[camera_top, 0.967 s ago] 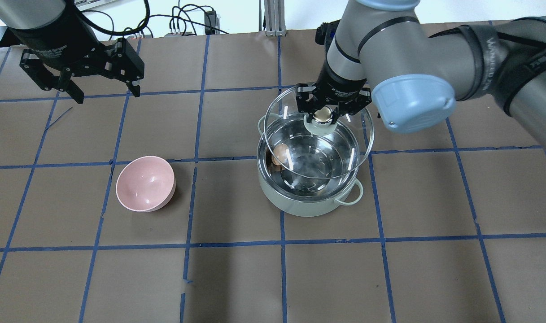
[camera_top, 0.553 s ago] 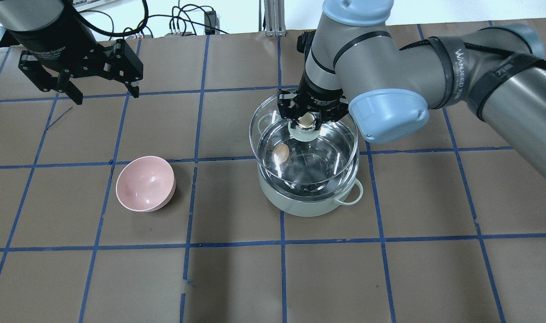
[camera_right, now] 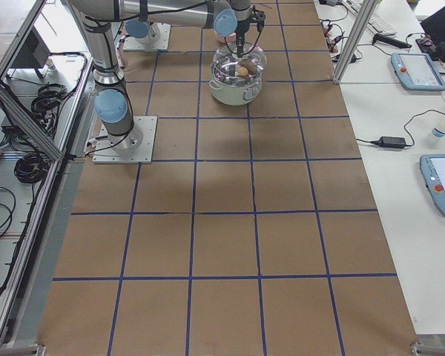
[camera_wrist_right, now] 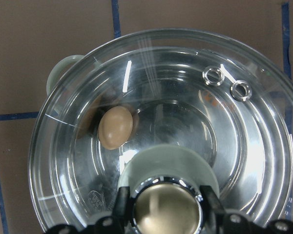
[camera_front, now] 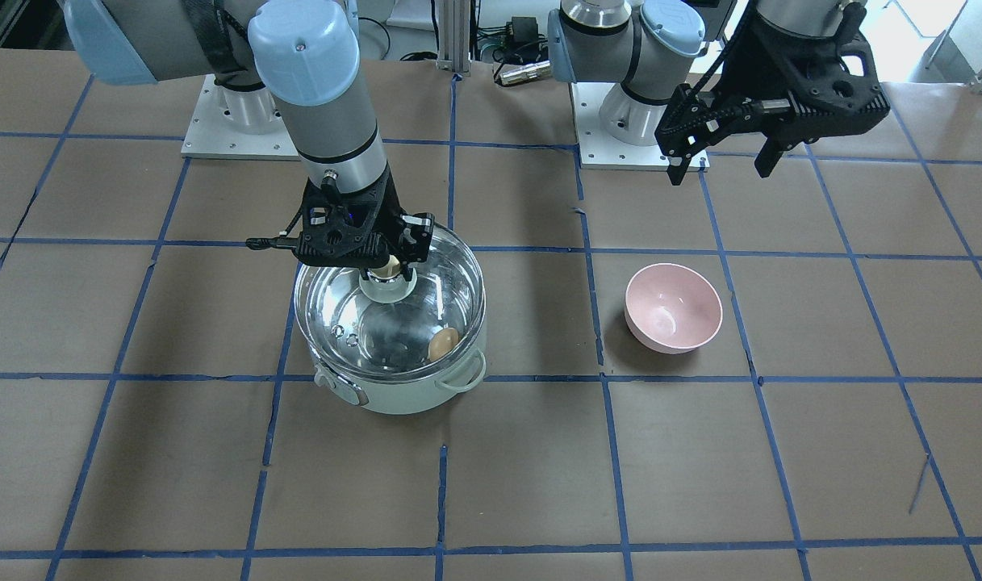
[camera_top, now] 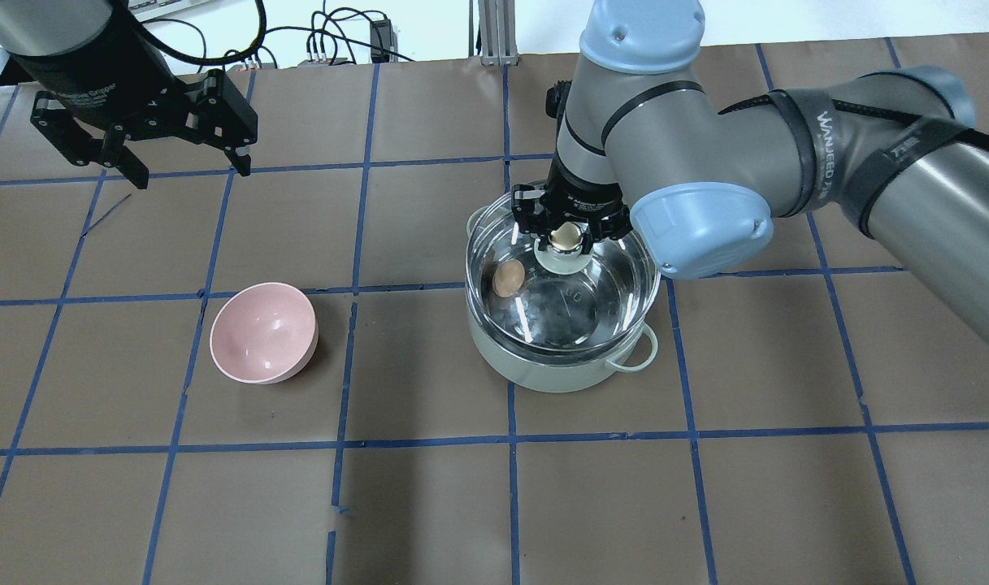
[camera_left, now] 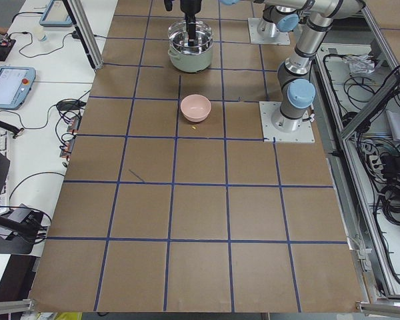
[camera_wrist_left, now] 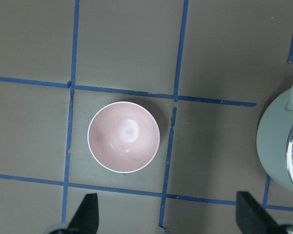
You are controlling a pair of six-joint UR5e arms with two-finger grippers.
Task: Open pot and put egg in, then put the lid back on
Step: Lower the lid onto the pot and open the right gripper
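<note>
The mint-green pot (camera_top: 543, 366) stands mid-table, also in the front view (camera_front: 402, 397). The brown egg (camera_top: 506, 279) lies inside it at its left wall and shows through the glass (camera_front: 443, 344) (camera_wrist_right: 115, 127). My right gripper (camera_top: 567, 236) (camera_front: 387, 268) is shut on the knob (camera_wrist_right: 163, 163) of the glass lid (camera_top: 600, 305). It holds the lid level over the pot's mouth, close to the rim. I cannot tell whether the lid touches the rim. My left gripper (camera_top: 192, 175) (camera_front: 720, 173) is open and empty, high over the far left of the table.
A pink bowl (camera_top: 264, 331) (camera_front: 673, 307) (camera_wrist_left: 123, 136) stands empty to the pot's left, straight below my left wrist camera. The pot's side (camera_wrist_left: 278, 146) shows at that view's right edge. Brown paper with blue tape lines covers the table.
The right gripper has carried the lid to the left and down, from tilted and offset above the pot to level over its mouth. The left gripper has barely moved.
</note>
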